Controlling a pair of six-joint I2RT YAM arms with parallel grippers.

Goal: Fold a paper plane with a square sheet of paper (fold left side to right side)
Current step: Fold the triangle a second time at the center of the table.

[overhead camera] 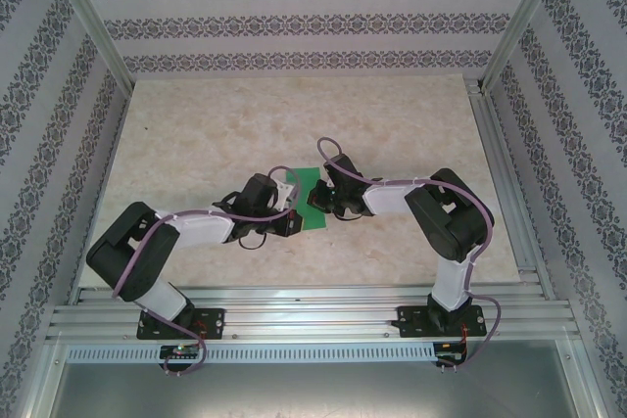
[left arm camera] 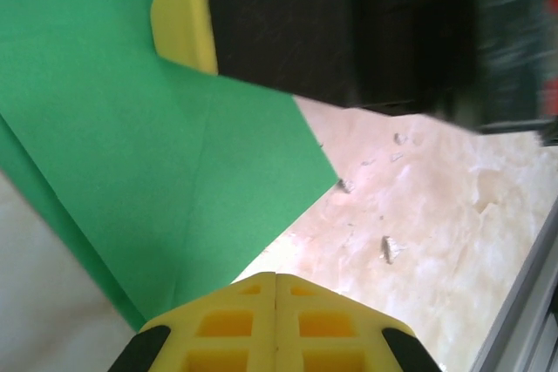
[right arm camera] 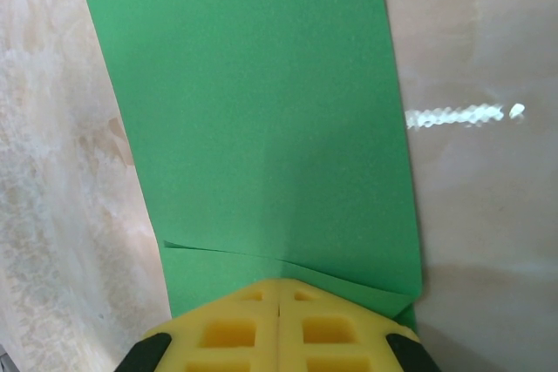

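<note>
The left gripper (left arm camera: 276,302) has its yellow fingers pressed together, tips just off the edge of the square sheet of paper (right arm camera: 261,128). The right gripper (right arm camera: 279,302) is likewise closed, bearing on the same sheet from the opposite side. The paper lies mid-table between them, doubled over into layers with a slanting crease, so the step looks like flattening a fold. Next, one tip probably slides along the crease while the other pins. The marbled table (overhead camera: 196,144) offers bare room all round, with the metal rail (overhead camera: 505,193) well off to the right.
</note>
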